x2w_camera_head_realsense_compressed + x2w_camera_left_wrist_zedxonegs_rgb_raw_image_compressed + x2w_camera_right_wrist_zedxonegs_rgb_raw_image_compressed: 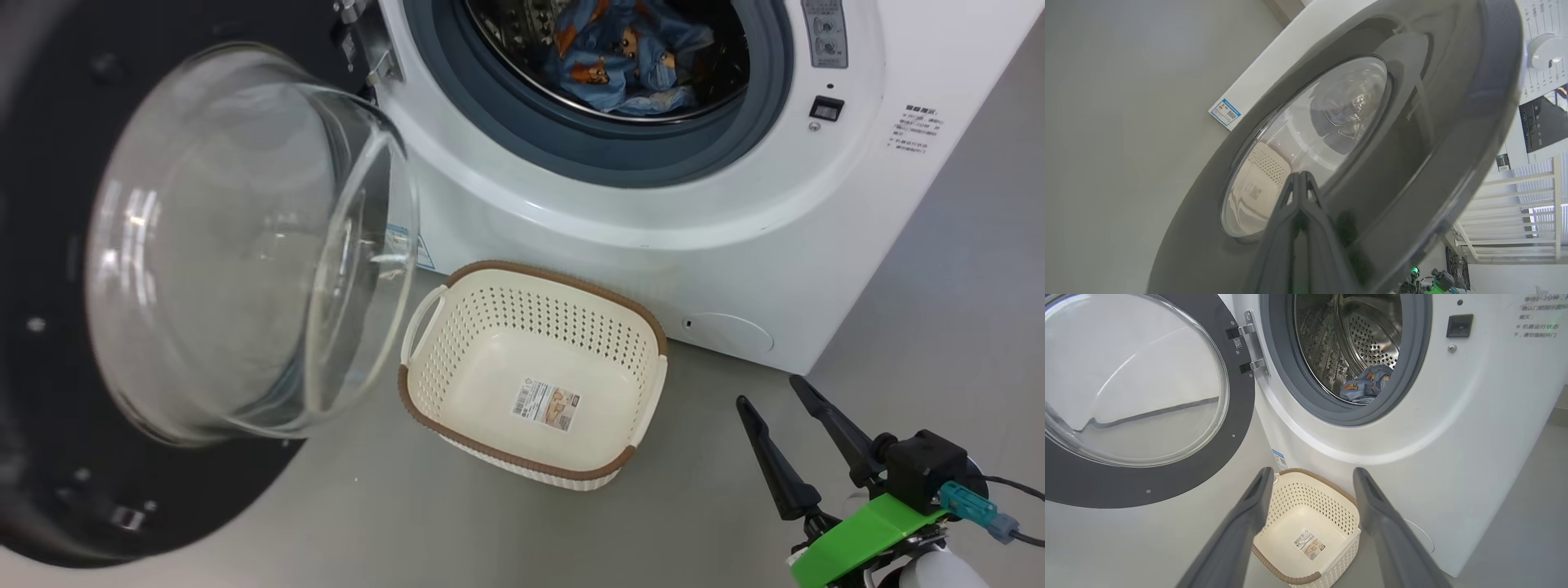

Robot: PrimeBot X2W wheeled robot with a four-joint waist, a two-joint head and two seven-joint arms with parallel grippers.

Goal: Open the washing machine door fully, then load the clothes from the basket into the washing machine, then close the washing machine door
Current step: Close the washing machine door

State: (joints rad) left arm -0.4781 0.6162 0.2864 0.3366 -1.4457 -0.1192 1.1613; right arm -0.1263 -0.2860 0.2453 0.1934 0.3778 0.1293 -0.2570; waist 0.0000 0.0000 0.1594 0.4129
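The washing machine (653,237) stands with its door (49,457) swung wide to the left, the glass bowl (245,245) bulging toward me. The blue printed clothes (629,57) lie inside the steel drum, and the right wrist view shows the clothes (1365,386) low in the drum. The basket (522,269) sits on the floor in front, holding just its paper label. My right gripper (769,390) hangs open at the lower right, apart from the basket (1290,575). My left gripper (1300,175) is shut, its tips close against the door's outer face (1412,163); whether they touch it I cannot tell.
Grey floor (939,327) spreads to the right of the machine and in front of the basket. A round lower flap (727,331) sits on the machine's front. White railing-like furniture (1515,212) stands beyond the door's edge in the left wrist view.
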